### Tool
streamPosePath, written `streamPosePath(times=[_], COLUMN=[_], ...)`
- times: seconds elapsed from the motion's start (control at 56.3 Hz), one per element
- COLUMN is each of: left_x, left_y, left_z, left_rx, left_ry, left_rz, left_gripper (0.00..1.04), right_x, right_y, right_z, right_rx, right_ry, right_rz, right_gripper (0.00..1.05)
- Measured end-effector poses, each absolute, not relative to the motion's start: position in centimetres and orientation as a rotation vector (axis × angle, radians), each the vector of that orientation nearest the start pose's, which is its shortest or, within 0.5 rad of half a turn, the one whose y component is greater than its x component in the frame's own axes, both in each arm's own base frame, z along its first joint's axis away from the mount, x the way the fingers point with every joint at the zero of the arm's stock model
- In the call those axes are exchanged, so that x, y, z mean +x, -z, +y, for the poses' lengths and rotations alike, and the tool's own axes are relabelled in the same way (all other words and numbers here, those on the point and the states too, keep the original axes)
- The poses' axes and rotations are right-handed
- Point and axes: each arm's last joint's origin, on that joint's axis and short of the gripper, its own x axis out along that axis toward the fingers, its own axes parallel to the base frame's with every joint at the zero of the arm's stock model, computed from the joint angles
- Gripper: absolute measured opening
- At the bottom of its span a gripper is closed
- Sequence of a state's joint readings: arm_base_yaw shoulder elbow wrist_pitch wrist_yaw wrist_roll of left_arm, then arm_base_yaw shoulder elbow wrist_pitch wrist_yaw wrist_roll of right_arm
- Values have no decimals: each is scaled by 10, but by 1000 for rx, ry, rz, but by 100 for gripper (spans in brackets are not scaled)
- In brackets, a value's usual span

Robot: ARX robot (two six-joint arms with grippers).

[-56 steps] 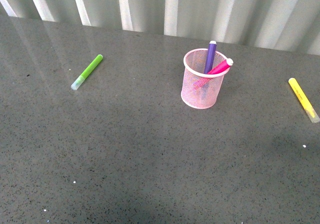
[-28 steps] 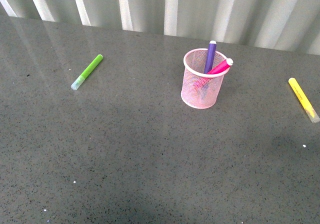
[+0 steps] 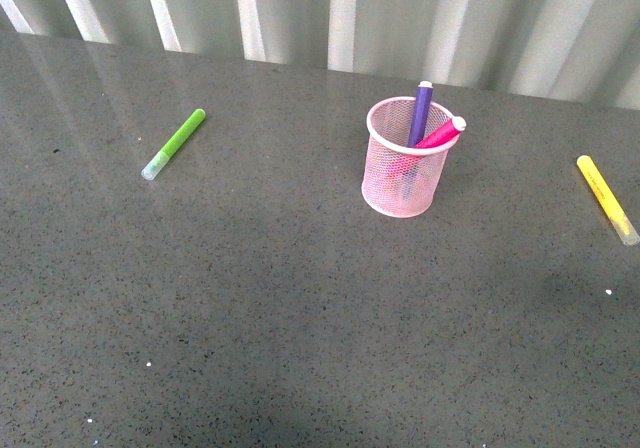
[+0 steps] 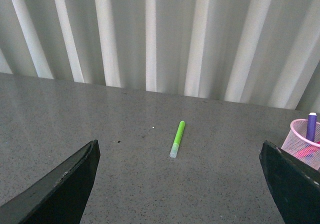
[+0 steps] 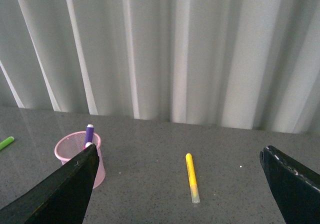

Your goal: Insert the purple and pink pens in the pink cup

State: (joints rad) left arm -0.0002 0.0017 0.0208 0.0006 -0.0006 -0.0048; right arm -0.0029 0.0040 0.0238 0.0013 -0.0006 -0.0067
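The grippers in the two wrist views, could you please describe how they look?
Only the fingers show. The left gripper has two matte black, wedge-shaped fingers with pale, scuffed edges; the right gripper has the same, its fingers also black and tapered. No cables, markings or arm links are visible, and the front view shows neither arm.

Open table point(image 3: 300, 308) around pink cup point(image 3: 404, 173)

on my left a lime-green felt-tip marker point(image 3: 174, 144) lies flat and slanted on the dark grey speckled stone tabletop point(image 3: 260, 308), clear cap toward me. far on my right lies a yellow felt-tip marker point(image 3: 607, 199), also flat. behind the tabletop hangs a pale pleated curtain point(image 3: 400, 18).
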Motion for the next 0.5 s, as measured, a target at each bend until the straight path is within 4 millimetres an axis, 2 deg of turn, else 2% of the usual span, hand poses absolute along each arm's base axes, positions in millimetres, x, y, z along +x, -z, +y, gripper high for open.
streamPosePath(times=[0.497], left_x=[96], left_y=[-171], left_z=[0], left_rx=[-5], left_ry=[0], left_rz=[-20], left_gripper=[98], right_x=[96], right_y=[-171], right_z=[0], right_rx=[-7], right_ry=[2], right_rz=[-21], right_gripper=[98])
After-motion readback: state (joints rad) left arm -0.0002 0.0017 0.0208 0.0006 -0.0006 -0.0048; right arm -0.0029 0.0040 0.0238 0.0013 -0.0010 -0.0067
